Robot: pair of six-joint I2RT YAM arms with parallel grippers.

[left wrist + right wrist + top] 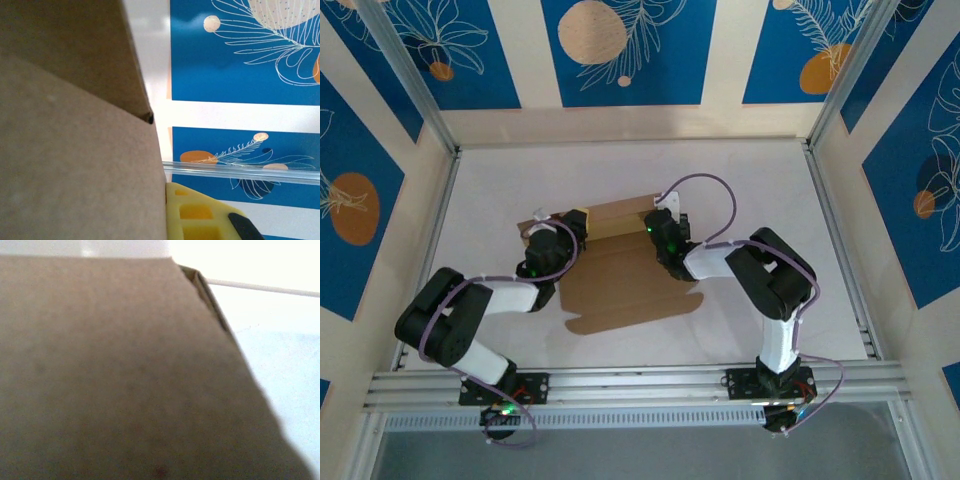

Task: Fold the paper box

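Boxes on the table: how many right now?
1. The box lies mid-table, between the left gripper and right gripper; anything under it would be hidden.

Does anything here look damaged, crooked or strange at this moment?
Nothing stands out. The paper box lies partly flat on the table, with its far panel raised between the left gripper and the right gripper. No tear or crushed corner shows, though the wrist views are very close.
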